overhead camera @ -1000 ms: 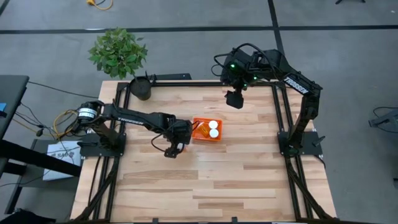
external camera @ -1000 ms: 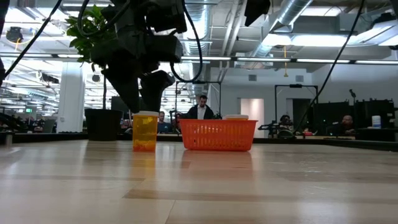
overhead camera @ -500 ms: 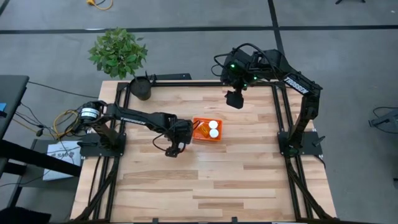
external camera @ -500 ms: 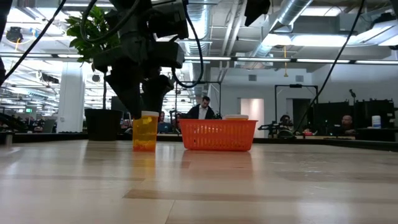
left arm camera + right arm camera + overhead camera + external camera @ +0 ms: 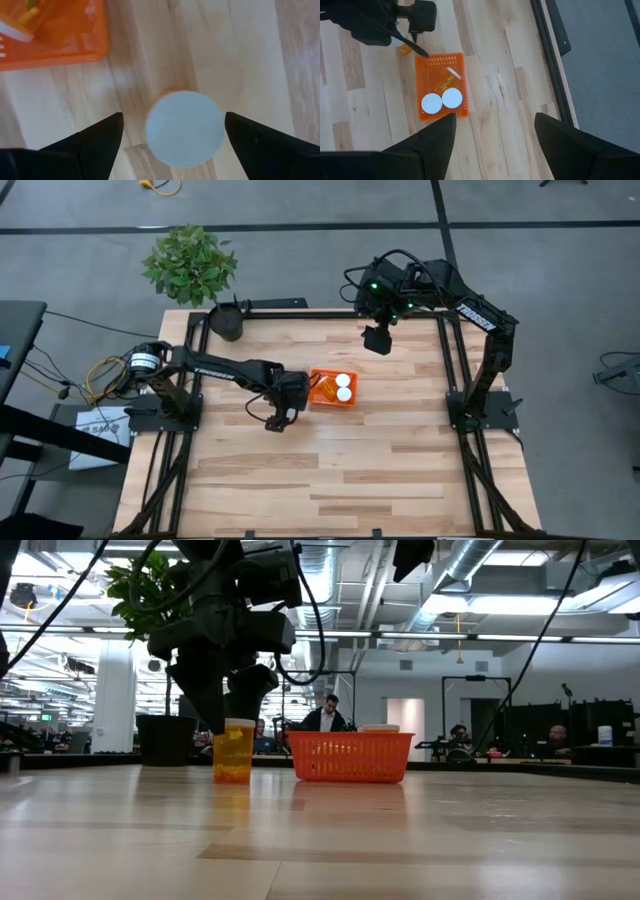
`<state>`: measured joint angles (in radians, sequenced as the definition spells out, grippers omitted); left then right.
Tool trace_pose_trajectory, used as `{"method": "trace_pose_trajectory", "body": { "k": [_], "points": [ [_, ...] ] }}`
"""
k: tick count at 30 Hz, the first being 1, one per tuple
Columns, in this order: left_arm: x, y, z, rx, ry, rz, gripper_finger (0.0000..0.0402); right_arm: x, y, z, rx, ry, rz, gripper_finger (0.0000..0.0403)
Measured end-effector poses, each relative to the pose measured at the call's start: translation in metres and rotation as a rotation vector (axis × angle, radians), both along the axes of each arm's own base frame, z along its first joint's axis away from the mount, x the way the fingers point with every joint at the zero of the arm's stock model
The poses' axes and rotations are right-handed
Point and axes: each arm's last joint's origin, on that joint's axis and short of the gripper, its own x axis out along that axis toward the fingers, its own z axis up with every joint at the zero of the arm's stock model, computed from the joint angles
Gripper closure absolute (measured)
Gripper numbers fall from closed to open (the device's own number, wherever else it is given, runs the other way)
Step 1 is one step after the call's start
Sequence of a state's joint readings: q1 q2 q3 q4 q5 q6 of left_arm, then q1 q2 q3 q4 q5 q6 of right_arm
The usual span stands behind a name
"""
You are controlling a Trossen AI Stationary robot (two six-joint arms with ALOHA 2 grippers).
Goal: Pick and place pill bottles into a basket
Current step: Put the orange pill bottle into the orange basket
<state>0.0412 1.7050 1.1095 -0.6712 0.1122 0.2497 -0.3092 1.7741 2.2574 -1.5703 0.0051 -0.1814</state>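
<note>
One pill bottle (image 5: 234,750), orange with a white cap (image 5: 184,127), stands upright on the table just left of the orange basket (image 5: 333,390). My left gripper (image 5: 279,420) hangs over it, pointing down and open. Its fingers (image 5: 95,140) stand on either side of the cap with wood showing in the gaps. The basket (image 5: 441,87) holds two upright bottles (image 5: 431,103) and one lying bottle (image 5: 447,77). My right gripper (image 5: 377,340) waits open and empty, high above the table's far edge.
A black plant pot (image 5: 228,320) with a leafy plant (image 5: 190,265) stands at the table's far left corner. The wood between the basket and the near edge (image 5: 330,480) is bare. People and equipment show in the room behind the table in the low view.
My left gripper has come down a little over the standing bottle, its fingers still apart on both sides of the cap. The bottle has stayed where it was.
</note>
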Motion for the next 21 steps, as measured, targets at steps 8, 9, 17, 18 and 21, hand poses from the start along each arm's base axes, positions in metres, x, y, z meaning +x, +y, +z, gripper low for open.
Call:
{"method": "trace_pose_trajectory", "body": {
  "k": [8,9,17,18,21],
  "points": [
    [0.0,0.0013,0.0,0.001,-0.001,-0.002,0.0066,0.0002,0.0,-0.0001,0.0,0.0,0.0,0.0137],
    [0.0,0.0014,0.0,0.001,-0.001,-0.002,0.0069,0.0002,-0.0001,-0.0001,0.0,0.0,0.0,0.0137],
    [-0.0003,0.0013,-0.0001,-0.004,0.002,-0.003,0.0123,0.0002,-0.0001,-0.0001,0.001,-0.001,-0.001,0.0137],
    [-0.0003,0.0013,-0.0001,-0.004,0.002,-0.003,0.013,0.0002,-0.0001,-0.0001,0.002,-0.001,-0.003,0.0137],
    [-0.0004,0.0013,0.0,-0.005,0.002,-0.004,0.0146,0.0002,0.0,-0.0001,0.002,-0.001,-0.004,0.0137]
  ]
}}
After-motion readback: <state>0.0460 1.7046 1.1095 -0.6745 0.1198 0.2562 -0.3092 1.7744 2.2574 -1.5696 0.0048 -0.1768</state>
